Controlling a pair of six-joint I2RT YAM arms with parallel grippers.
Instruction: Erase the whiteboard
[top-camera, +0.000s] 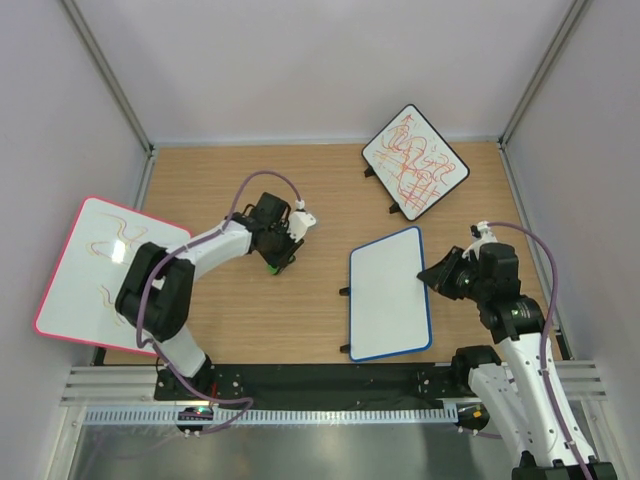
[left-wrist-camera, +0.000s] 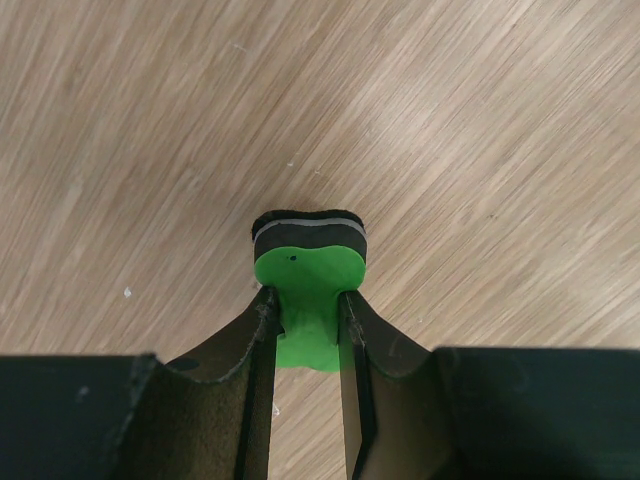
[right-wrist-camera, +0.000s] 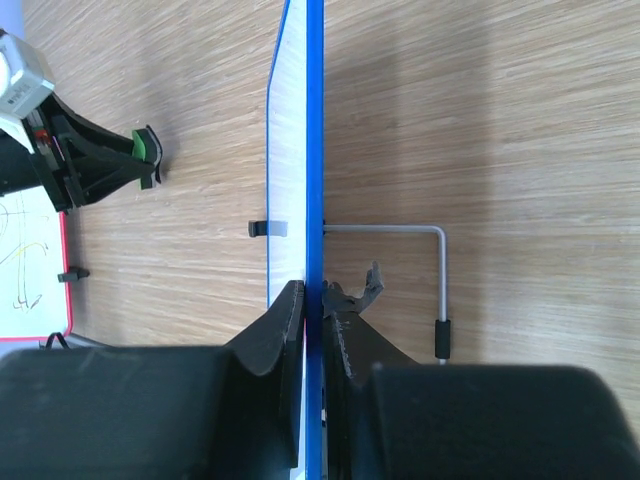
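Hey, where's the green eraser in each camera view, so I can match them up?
Top external: the green eraser sits left of centre, under the left tool.
Left wrist: the eraser is at centre, pinched in the tool.
Right wrist: upper left, a small green tip.
Shared landmark: the left tool gripping it.

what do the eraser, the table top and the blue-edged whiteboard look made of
Eraser: green body looks like smooth matte plastic, with a dark fuzzy layer at its far end, probably felt. Table top: pale wood grain, matte; solid or laminate, can't tell. Whiteboard: smooth white face, blue frame likely plastic.
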